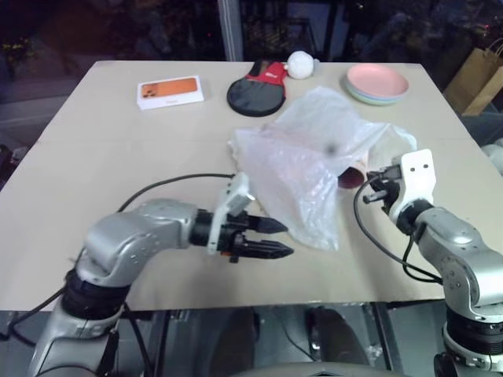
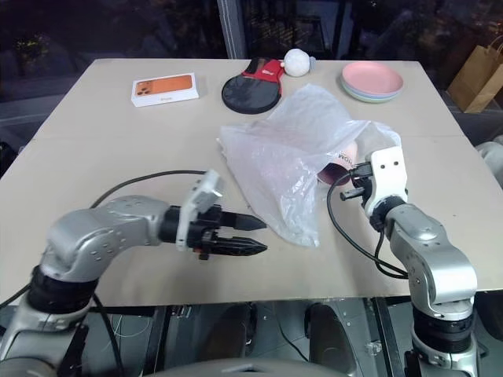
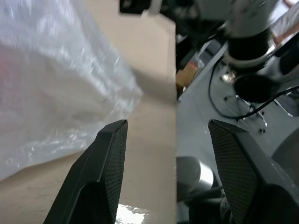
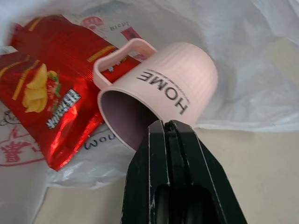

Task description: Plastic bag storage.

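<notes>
- Bag lies mid-table, mouth toward my R side; mug + snack pkt inside.
- My L gripper: fingers apart, empty, beside bag's near edge.
- R gripper: pinched together, empty, at mug's mouth, prob. to nudge it deeper.

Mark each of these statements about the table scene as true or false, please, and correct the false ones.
1. The pink mug lies on its side, with the word HOME on it. True.
2. The left gripper is shut on the plastic bag. False: its fingers stand apart and hold nothing, beside the bag's edge.
3. A red snack packet lies next to the mug. True.
4. The right gripper is open wide. False: its fingers are pressed together, in front of the mug's mouth.
5. The stack of plates sits inside the bag. False: it stands on the table beyond the bag.
</notes>
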Available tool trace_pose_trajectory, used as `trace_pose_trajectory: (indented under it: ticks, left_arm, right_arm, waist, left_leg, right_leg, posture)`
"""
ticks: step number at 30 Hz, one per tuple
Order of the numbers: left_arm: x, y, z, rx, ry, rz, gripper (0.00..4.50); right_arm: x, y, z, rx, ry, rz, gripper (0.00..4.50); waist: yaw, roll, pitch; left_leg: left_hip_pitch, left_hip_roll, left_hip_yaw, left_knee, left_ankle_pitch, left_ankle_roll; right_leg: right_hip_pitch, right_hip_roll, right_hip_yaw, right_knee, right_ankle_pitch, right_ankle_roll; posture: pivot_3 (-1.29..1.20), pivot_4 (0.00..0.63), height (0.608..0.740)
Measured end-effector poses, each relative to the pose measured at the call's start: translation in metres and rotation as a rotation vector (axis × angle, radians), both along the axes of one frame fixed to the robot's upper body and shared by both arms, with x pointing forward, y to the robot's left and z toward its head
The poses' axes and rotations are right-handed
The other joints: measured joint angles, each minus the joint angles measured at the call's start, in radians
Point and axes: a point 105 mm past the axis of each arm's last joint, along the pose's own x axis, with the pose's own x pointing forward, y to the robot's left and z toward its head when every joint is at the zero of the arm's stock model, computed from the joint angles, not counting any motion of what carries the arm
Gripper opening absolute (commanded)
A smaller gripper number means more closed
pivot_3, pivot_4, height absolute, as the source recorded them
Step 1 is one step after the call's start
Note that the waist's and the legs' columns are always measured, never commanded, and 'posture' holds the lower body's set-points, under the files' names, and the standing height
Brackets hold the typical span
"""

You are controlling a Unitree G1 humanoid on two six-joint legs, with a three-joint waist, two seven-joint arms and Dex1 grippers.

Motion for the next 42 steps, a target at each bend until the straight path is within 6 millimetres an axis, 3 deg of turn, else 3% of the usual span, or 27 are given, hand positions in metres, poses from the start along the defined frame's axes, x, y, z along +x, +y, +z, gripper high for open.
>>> trace_pose_trajectory:
  ticks: [8,17,20,24,26,30,32,35,36,37,38,40,42]
  left_arm:
    - [0.022,-0.030,-0.018,0.078,-0.068,-0.061,2.86]
    - [0.027,-0.058,-0.036,0.175,-0.181,-0.238,2.86]
    - [0.030,-0.070,-0.046,0.192,-0.186,-0.277,1.95]
    - [0.026,-0.079,-0.054,0.150,-0.122,-0.308,0.08]
    - [0.023,-0.083,-0.051,0.092,-0.073,-0.296,0.03]
    - [0.034,-0.075,-0.003,-0.186,0.084,-0.178,0.03]
    - [0.049,-0.061,0.039,-0.375,0.154,-0.093,0.03]
    - [0.079,-0.034,0.117,-0.650,0.167,0.023,0.03]
    - [0.092,-0.009,0.173,-0.816,0.101,0.076,0.03]
    - [0.096,0.003,0.194,-0.875,0.067,0.107,0.03]
    - [0.102,0.023,0.230,-0.971,0.001,0.163,0.03]
    - [0.110,0.039,0.249,-1.039,-0.031,0.231,0.03]
    - [0.131,0.056,0.260,-1.095,-0.027,0.354,0.03]
  right_arm:
    - [-0.002,0.002,0.006,0.004,-0.012,-0.018,0.00]
    - [-0.001,0.006,0.008,0.022,-0.015,-0.034,0.00]
    - [-0.001,0.008,0.009,0.030,-0.017,-0.030,0.00]
    - [0.000,0.005,0.008,0.037,-0.014,-0.041,0.00]
    - [0.000,0.002,0.008,0.042,-0.014,-0.052,0.00]
    - [0.004,-0.007,0.019,0.071,-0.045,-0.069,0.00]
    - [0.009,-0.014,0.036,0.107,-0.088,-0.071,0.00]
    - [0.022,-0.020,0.071,0.152,-0.168,-0.039,0.00]
    - [0.026,-0.026,0.100,0.174,-0.237,-0.021,0.00]
    - [0.029,-0.028,0.113,0.185,-0.264,-0.014,0.00]
    - [0.033,-0.036,0.140,0.215,-0.325,-0.011,0.00]
    - [0.036,-0.042,0.163,0.241,-0.374,0.000,0.00]
    - [0.045,-0.042,0.188,0.270,-0.390,0.038,0.00]
  waist:
    - [0.002,0.000,0.000]
    - [0.000,0.000,0.000]
    - [0.003,0.000,0.000]
    - [0.000,0.000,0.000]
    - [0.000,0.000,0.000]
    - [-0.005,0.000,0.000]
    - [-0.011,0.000,0.001]
    - [-0.016,0.001,0.004]
    - [-0.021,0.001,0.004]
    - [-0.023,0.001,0.004]
    - [-0.024,0.002,0.004]
    - [-0.023,0.003,0.003]
    - [-0.021,0.003,0.005]
  left_leg:
    - [-0.002,0.000,0.000,0.000,0.000,0.000]
    - [-0.001,0.000,0.000,0.000,0.000,0.000]
    - [-0.002,-0.001,0.000,0.000,0.000,0.000]
    - [-0.002,0.000,0.000,0.000,0.000,0.001]
    - [-0.002,0.000,0.000,0.000,0.000,0.001]
    - [-0.002,0.000,0.000,0.000,0.000,0.001]
    - [-0.002,0.000,-0.002,0.001,0.000,0.001]
    - [-0.004,0.000,-0.004,0.005,0.000,0.001]
    - [-0.004,0.000,-0.004,0.005,0.000,0.001]
    - [-0.004,0.000,-0.004,0.004,0.000,0.001]
    - [-0.003,-0.001,-0.003,0.002,0.000,0.001]
    - [-0.001,-0.001,-0.003,-0.001,0.000,0.001]
    - [-0.004,-0.001,-0.003,-0.002,0.000,0.001]
  right_leg:
    - [-0.001,0.000,0.000,-0.001,0.000,0.000]
    - [-0.001,0.000,0.000,-0.001,0.000,0.000]
    - [-0.001,0.000,0.000,-0.001,0.000,0.000]
    - [-0.001,0.000,0.000,-0.001,0.001,0.001]
    - [-0.001,0.000,0.000,-0.001,0.001,0.002]
    - [-0.001,0.000,0.000,0.000,0.001,0.003]
    - [-0.001,0.000,-0.001,0.000,0.002,0.004]
    - [-0.002,0.000,-0.003,0.002,0.003,0.005]
    - [-0.001,0.000,-0.004,0.002,0.003,0.006]
    - [-0.001,0.000,-0.003,0.001,0.003,0.006]
    - [0.000,0.000,-0.003,0.000,0.003,0.005]
    - [0.001,0.000,-0.003,-0.001,0.004,0.003]
    - [-0.002,0.000,-0.003,0.000,0.005,0.001]
  posture:
    - [0.00,0.150,0.740]
    - [0.00,0.150,0.740]
    - [0.00,0.150,0.740]
    - [0.00,0.150,0.740]
    - [0.00,0.150,0.740]
    - [0.00,0.150,0.740]
    - [0.00,0.150,0.740]
    - [0.00,0.150,0.740]
    - [0.00,0.150,0.740]
    - [0.00,0.150,0.740]
    - [0.00,0.150,0.740]
    - [0.00,0.150,0.740]
    - [0.00,0.150,0.740]
